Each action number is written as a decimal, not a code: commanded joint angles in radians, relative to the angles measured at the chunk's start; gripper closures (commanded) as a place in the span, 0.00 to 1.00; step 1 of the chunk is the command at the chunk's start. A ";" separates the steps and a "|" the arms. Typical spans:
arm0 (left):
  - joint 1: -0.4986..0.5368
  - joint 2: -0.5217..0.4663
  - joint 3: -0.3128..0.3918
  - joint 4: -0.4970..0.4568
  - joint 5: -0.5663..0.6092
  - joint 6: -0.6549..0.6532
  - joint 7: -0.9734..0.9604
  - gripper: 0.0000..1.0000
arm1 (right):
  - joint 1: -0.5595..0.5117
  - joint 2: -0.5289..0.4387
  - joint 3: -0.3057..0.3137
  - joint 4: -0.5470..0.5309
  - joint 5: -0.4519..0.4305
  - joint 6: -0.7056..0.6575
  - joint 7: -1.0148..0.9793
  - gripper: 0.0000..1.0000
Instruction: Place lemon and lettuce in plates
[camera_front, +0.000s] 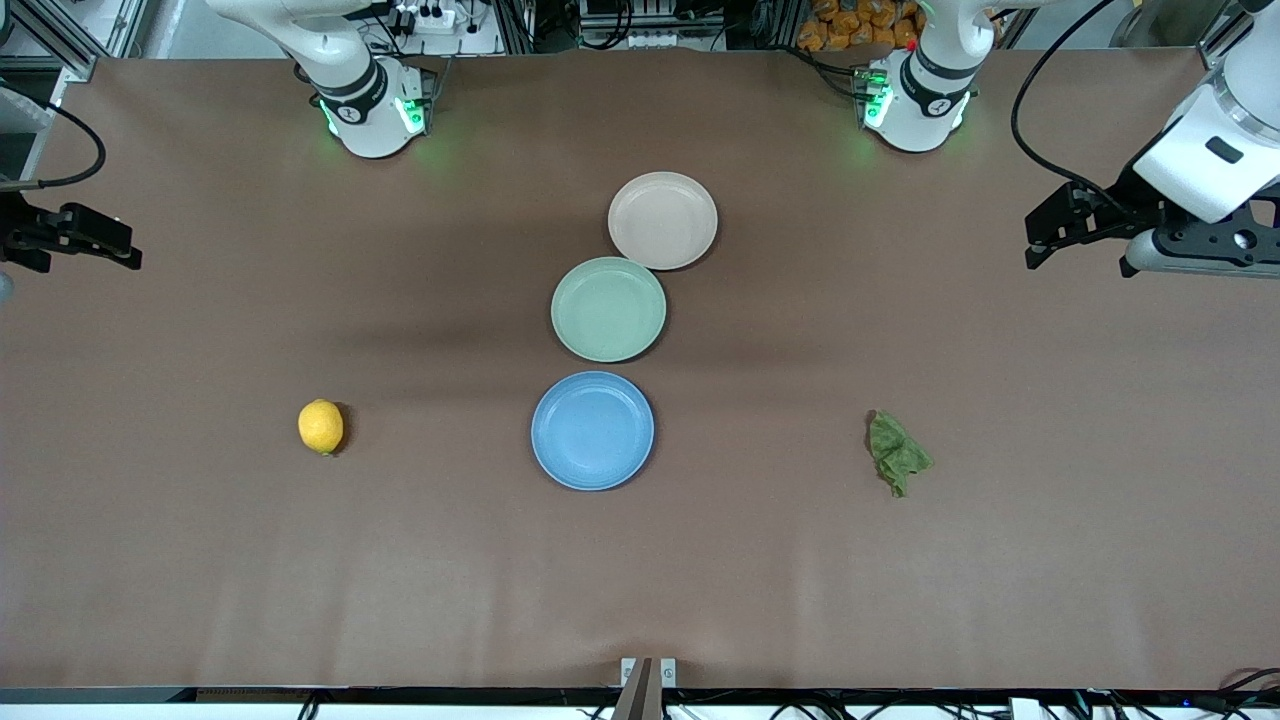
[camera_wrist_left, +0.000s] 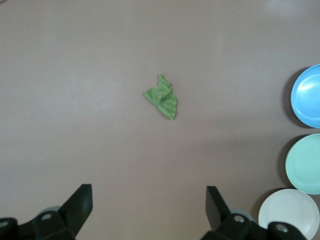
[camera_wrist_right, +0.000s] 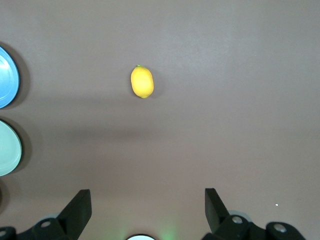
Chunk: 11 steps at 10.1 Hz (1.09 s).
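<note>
Both arms wait high at the bench's (camera_front: 200, 560) ends. The left claw (camera_front: 1040, 240) and the right claw (camera_front: 125, 250) gape wide, empty. The lemon (camera_front: 320, 426) lies at nine o'clock from the blue plate (camera_front: 592, 430), the lettuce (camera_front: 897, 453) at three o'clock, each seemingly set within its own arm's reach. The front and left wrist views show the beige-pink plate (camera_front: 662, 220) touching the pale green plate (camera_front: 608, 308); the left wrist view frames the lettuce alone, without the lemon.

The front view looks steeply down on the whole table (camera_front: 200, 580) from high up, arm bases at twelve o'clock. Each wrist view looks straight down from well above. All three share the blue plate (camera_front: 592, 431) (camera_wrist_left: 310, 96) (camera_wrist_right: 6, 77).
</note>
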<state>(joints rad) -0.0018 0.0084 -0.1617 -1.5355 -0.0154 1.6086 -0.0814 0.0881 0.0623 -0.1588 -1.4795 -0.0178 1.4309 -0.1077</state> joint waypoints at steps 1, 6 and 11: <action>-0.007 0.039 -0.002 0.015 0.018 0.001 0.008 0.00 | -0.002 -0.001 0.001 -0.001 -0.001 -0.007 0.014 0.00; -0.001 0.152 -0.004 0.005 0.022 0.071 -0.006 0.00 | 0.005 0.011 0.001 -0.004 0.001 0.000 0.010 0.00; -0.009 0.344 -0.004 0.005 0.020 0.184 -0.107 0.00 | 0.078 0.094 0.001 -0.045 0.001 0.142 0.003 0.00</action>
<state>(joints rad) -0.0086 0.3206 -0.1623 -1.5482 -0.0148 1.7773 -0.1500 0.1511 0.1378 -0.1558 -1.5067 -0.0166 1.5290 -0.1077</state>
